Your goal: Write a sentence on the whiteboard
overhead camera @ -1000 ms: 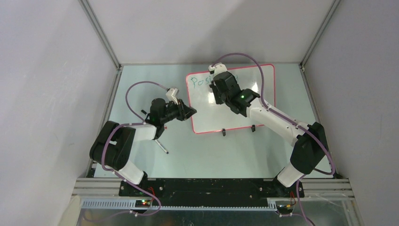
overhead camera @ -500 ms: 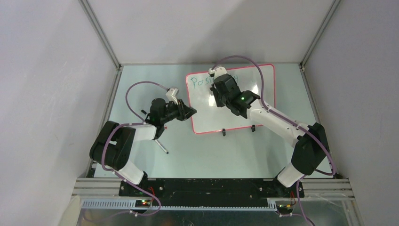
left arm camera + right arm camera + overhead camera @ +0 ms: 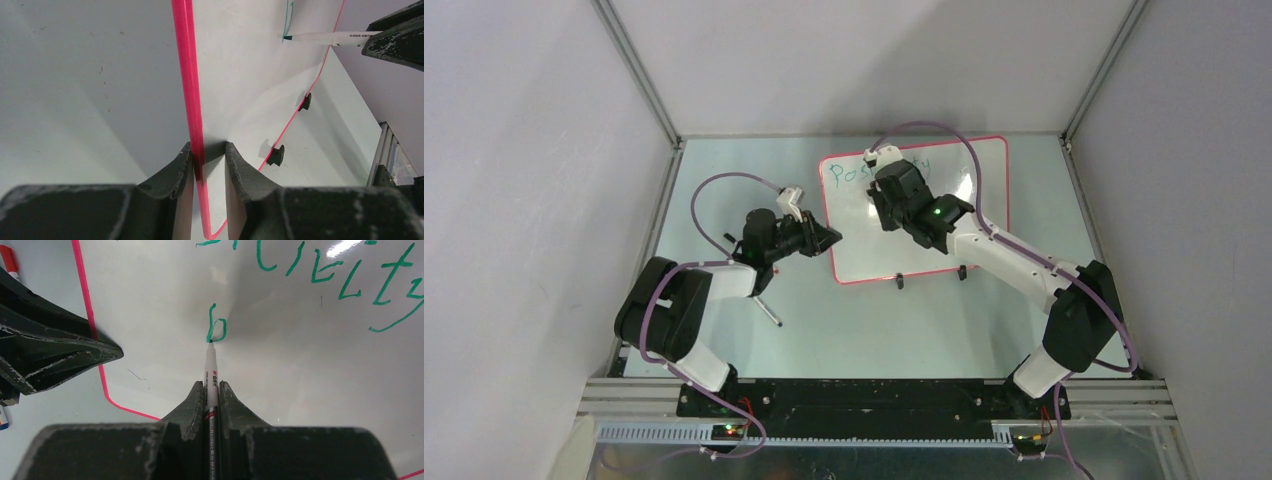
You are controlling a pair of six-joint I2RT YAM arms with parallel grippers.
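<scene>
Second line is just getting started here. The right gripper (image 3: 212, 387) is clamped tight on a marker (image 3: 210, 365), tip touching the board (image 3: 874, 252) right at the bottom-left of a fresh green "b" (image 3: 217, 326). The left gripper (image 3: 207, 152) is pinched on the board's red-pink left rim, low down near the corner, so I'd say its job is holding the thing steady.

My guess for the next move: lift the tip a hair, shift just right of the "b" and start the next letter. That needs light, even pressure and about the same letter height as the line above.

The sentence (image 3: 844, 174) so far is thin green handwriting, a bit wobbly, with the first line running across the top of the board and the lone "b" below it on the left. The board lies glossy white, with glare, on the pale worktop (image 3: 744, 180), just right of the middle, two black feet (image 3: 276, 155) on its near edge.
</scene>
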